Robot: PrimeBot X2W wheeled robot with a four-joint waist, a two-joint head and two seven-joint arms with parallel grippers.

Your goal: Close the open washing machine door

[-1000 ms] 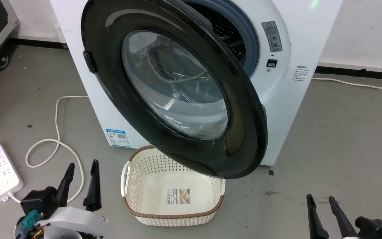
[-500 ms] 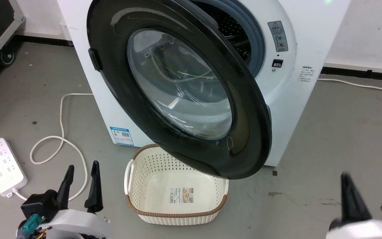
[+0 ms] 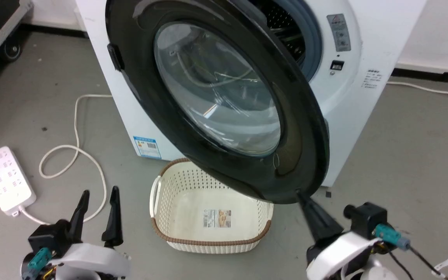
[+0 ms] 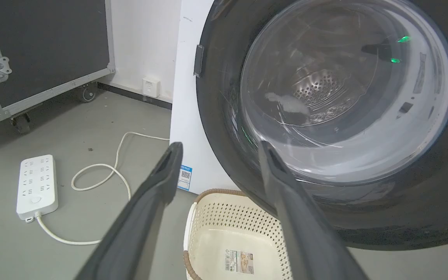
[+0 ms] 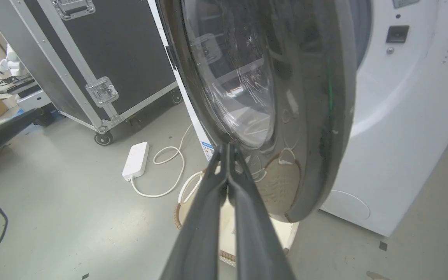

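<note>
The right pincer [image 3: 300, 195] has come up from the near right corner of the floor. A second ago it sat low with a wide gap between its fingers; now they are pressed together with nothing between them, forming a single prod. The tip sits at the bottom of the door [image 3: 216, 89], on the glossy black rim. In the right wrist view the pincer [image 5: 228, 146] points at the rim just below the glass. It looks to be touching or just short of touching; I cannot tell which.

The head camera has also shifted, so the slide of the washer [image 3: 348, 109] across the view is not a real move. The door itself hangs as wide open as before, its free edge swung out toward the near right above the basket [image 3: 212, 233].

The left pincer [image 3: 99, 191] stays low at the near left, fingers parted and empty, with the door ahead of it in its own view [image 4: 219, 145].

The reach seems finished and the push not yet begun. The next move probably calls for steady pressure on the rim toward the washer front. The slick, curved rim could let the narrow tip skid off.
</note>
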